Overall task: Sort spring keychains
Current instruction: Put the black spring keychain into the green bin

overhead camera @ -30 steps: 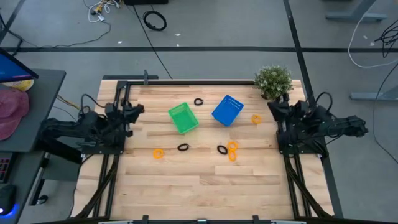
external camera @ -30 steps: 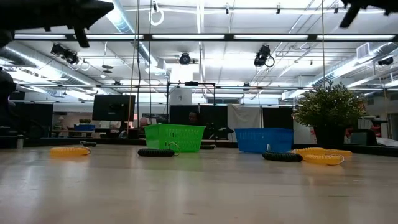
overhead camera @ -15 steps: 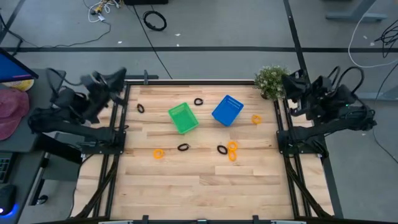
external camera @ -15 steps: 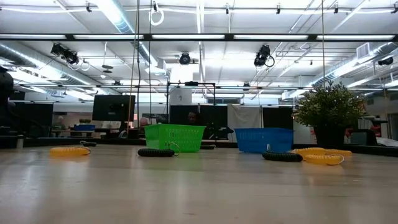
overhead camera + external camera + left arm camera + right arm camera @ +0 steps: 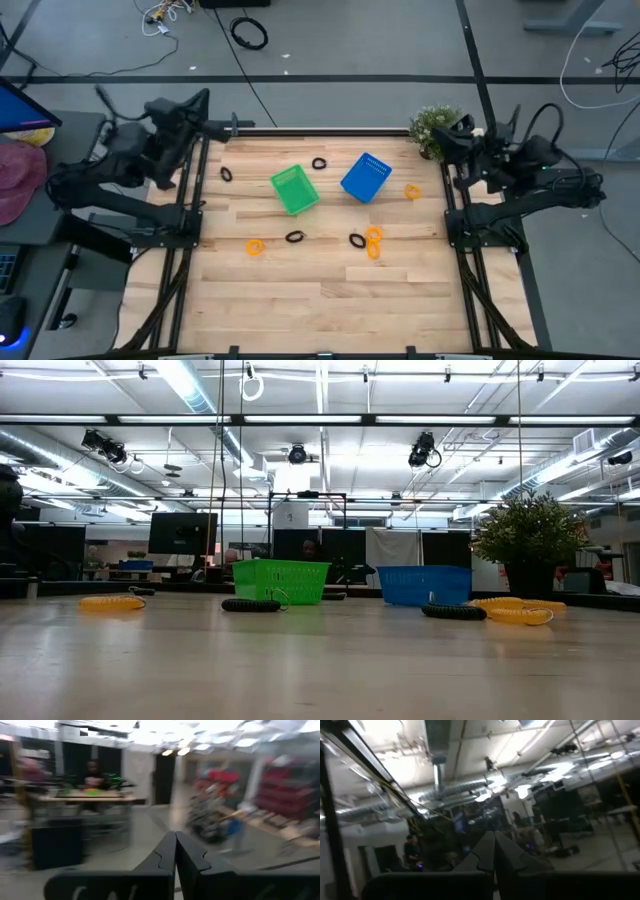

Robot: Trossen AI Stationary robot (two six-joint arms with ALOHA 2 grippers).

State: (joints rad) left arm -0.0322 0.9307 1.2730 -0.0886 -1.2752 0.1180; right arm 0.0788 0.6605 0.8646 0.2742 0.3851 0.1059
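Several spring keychains lie flat on the wooden table (image 5: 320, 300): black ones (image 5: 226, 173) (image 5: 319, 163) (image 5: 293, 237) and orange ones (image 5: 256, 246) (image 5: 373, 241) (image 5: 413, 191). A green basket (image 5: 294, 190) and a blue basket (image 5: 365, 177) stand among them at mid table. My left gripper (image 5: 200, 100) is raised over the table's far left corner, shut and holding nothing, its fingers (image 5: 175, 851) together. My right gripper (image 5: 447, 133) is raised at the far right by the plant, also shut and holding nothing (image 5: 493, 851). Neither gripper shows in the low view.
A potted plant (image 5: 438, 128) stands at the far right corner, close to my right gripper. In the low view the baskets (image 5: 281, 581) (image 5: 425, 584) stand behind the keychains (image 5: 251, 605) (image 5: 518, 610). The table's near half is bare wood. A person sits in the room beyond (image 5: 92, 775).
Both arms have unfolded and risen from already well above the table at its sides. My left gripper has swung up and toward the far edge, turning as it went; a black keychain it covered now shows. My right gripper has risen beside the plant. Both have stayed shut. The keychains and baskets have not moved.
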